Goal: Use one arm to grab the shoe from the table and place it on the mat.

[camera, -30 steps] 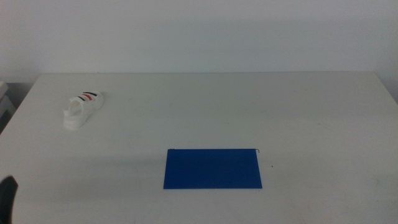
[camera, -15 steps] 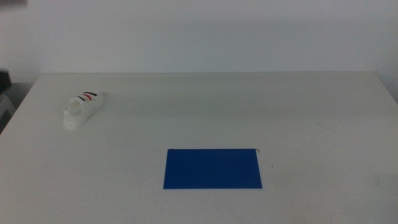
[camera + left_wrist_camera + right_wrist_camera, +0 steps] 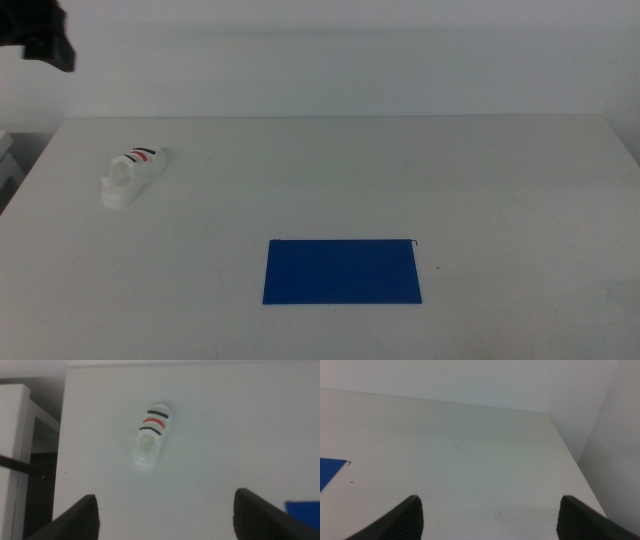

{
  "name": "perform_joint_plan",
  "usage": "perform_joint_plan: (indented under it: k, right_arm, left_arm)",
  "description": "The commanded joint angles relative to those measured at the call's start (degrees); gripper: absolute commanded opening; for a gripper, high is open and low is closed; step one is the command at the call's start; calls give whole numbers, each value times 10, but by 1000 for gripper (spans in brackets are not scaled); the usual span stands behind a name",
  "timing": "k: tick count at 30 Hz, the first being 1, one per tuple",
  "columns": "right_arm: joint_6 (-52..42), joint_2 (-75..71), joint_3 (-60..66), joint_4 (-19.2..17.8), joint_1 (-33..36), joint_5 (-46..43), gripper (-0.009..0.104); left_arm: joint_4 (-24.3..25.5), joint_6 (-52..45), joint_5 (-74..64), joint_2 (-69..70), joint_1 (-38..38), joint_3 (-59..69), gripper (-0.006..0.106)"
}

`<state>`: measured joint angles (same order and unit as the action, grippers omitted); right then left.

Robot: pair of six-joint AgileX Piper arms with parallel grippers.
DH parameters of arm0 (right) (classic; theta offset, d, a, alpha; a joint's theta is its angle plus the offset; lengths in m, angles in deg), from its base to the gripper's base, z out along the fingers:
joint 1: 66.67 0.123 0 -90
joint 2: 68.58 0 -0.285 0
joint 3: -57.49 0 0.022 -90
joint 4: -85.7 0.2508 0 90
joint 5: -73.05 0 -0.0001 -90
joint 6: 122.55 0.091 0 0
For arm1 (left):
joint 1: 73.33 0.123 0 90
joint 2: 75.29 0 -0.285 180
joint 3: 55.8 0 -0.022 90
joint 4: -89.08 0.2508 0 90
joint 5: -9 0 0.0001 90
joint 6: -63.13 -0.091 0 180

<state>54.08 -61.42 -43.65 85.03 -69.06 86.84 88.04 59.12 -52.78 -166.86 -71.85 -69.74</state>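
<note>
Left end effector hangs high above one shoe, jaws spread; right end effector spread over tabletop; one mat

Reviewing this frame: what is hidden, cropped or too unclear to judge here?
- Left arm: middle view, cut off by the top left corner; only a dark blurred part shows.
- Right arm: outside the middle view; only the right gripper jaw tips show in its wrist view.
- Mat: left wrist view, cropped by the edge to one corner.
- Shoe: middle view, too small to read strap detail.
- Left gripper: only jaw tips show, wide apart, high above the shoe.
</note>
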Motion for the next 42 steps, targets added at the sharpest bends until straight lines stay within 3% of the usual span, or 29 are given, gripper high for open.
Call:
perform_joint_plan:
  k: [1,7,16,23,35,42]
  right_arm:
    - [-6,2,3,-5,-1,-42,78]
    - [-6,2,3,-5,-1,-42,78]
    - [-6,2,3,-5,-1,-42,78]
    - [-6,2,3,-5,-1,-42,78]
    - [-6,2,3,-5,-1,-42,78]
    - [-6,2,3,-5,-1,-42,78]
  left_arm:
    - [6,-33,-16,-44,-1,-70,90]
    - [-8,-79,-104,-207,22,-229,90]
    - [-28,-113,-116,-393,34,-364,90]
    - [-66,-141,-98,-458,34,-373,90]
    - [-66,-141,-91,-505,34,-373,90]
    - [-68,-141,-92,-516,34,-373,76]
